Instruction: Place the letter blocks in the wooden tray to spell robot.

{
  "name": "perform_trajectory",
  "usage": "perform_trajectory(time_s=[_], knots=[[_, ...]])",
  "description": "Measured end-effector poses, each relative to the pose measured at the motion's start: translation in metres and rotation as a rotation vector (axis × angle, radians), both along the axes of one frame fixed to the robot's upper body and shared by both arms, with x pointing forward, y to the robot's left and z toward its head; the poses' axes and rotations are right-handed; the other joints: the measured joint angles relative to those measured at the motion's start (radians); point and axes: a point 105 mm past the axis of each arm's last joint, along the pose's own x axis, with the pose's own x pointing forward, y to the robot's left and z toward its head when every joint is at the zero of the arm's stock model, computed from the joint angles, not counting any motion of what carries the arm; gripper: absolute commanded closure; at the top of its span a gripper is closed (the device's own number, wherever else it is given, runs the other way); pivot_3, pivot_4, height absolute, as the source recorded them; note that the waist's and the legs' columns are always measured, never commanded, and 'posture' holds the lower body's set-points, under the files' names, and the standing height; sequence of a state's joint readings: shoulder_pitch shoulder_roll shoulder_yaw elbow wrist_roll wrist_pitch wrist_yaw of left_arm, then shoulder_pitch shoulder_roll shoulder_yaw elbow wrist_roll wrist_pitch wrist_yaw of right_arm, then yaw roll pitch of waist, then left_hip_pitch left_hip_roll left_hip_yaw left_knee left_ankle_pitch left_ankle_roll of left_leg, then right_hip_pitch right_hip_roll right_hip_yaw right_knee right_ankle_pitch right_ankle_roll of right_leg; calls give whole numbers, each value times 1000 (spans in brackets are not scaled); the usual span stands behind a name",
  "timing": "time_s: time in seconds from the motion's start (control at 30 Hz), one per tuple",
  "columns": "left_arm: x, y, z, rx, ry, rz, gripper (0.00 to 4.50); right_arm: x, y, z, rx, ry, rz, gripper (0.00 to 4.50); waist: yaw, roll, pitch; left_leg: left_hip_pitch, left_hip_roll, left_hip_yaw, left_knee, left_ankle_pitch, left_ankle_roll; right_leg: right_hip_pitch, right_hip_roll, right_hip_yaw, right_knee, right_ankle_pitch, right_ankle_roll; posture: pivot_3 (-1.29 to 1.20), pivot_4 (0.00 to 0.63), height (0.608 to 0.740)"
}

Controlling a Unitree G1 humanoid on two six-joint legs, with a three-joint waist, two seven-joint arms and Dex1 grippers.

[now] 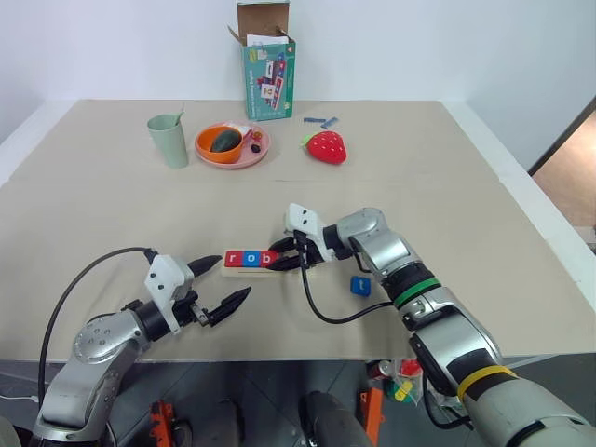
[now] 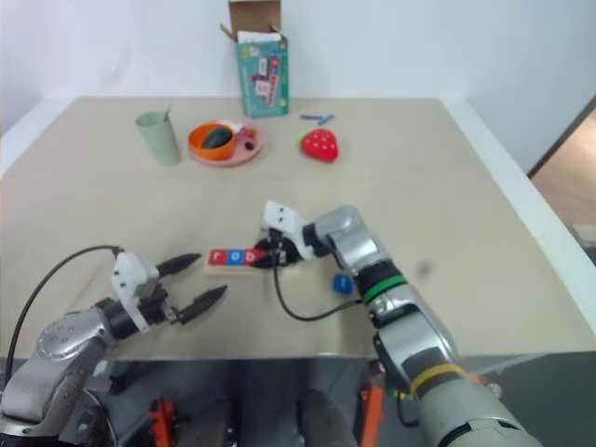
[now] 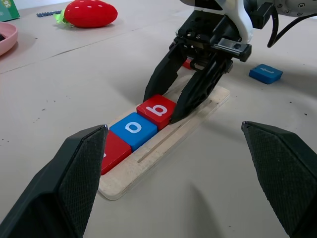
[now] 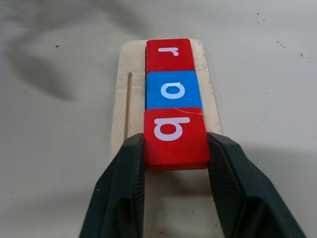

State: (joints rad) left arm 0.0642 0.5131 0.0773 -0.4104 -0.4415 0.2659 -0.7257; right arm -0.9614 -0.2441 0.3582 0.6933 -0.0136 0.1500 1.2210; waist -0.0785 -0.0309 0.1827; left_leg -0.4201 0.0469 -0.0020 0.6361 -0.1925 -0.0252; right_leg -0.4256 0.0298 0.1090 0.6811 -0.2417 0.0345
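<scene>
Desk (image 1: 466, 186) carries everything; the wooden tray (image 3: 148, 166) lies near its front edge, between the two arms. Right gripper (image 4: 176, 163) sits low over the tray with its fingers (image 4: 119, 188) straddling the red b block (image 4: 174, 136), flanking both sides; they look touching or just beside it, so whether it is gripped or just let go I cannot tell. Left gripper (image 1: 222, 287) hovers just beside the tray's near end, fingers wide apart, holding nothing. Progress, as I judge it: three of five placed, reading r, o, b: red r block (image 4: 169, 53), blue o block (image 4: 173, 89), then the b, all in the slot and touching edge to edge. The tray's far end is bare, and it awaits the second o and the t. A loose blue block (image 1: 360, 285) lies on the desk just beside the right arm; its letter is too small to read. Another red piece shows behind the right fingers, unclear. Far back stands a teal box (image 1: 268, 79), its print unreadable. Only readable writing: white lowercase r, o, b.
</scene>
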Motion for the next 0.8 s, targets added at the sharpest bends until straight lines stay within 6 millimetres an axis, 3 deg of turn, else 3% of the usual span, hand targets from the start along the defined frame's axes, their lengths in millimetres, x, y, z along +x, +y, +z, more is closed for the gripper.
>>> perform_trajectory(time_s=[0.17,0.37,0.5,0.67,0.73,0.8], knots=[[0,0,0,4,0,-1,0,3,-1,0,3,0,-13,34,0,0,0,0,0,0,0,0,0,0,0,0,0,0,0,0,150,740],[0,0,-1,13,0,-5,0,9,-4,7,46,11,-60,34,0,0,0,0,0,0,0,0,0,0,0,0,0,0,0,0,150,740],[-5,-4,2,21,1,-58,0,17,-17,37,158,1,-148,34,0,0,0,-1,0,0,0,0,0,-1,0,0,0,0,0,0,150,740],[-14,-19,11,65,3,-225,0,33,-71,78,237,-79,-344,34,6,0,0,-2,-1,-1,0,0,0,-1,-2,-1,-1,-2,1,0,150,740],[-15,-23,13,66,9,-263,0,33,-90,74,209,-79,-398,34,5,0,0,-2,-1,-1,0,0,-1,0,-2,-1,-1,-2,1,0,150,740],[-17,-27,12,75,24,-308,0,30,-109,51,150,-37,-447,34,4,0,0,-2,-1,-1,-1,0,0,-1,-1,-1,-1,-3,0,0,150,740]])
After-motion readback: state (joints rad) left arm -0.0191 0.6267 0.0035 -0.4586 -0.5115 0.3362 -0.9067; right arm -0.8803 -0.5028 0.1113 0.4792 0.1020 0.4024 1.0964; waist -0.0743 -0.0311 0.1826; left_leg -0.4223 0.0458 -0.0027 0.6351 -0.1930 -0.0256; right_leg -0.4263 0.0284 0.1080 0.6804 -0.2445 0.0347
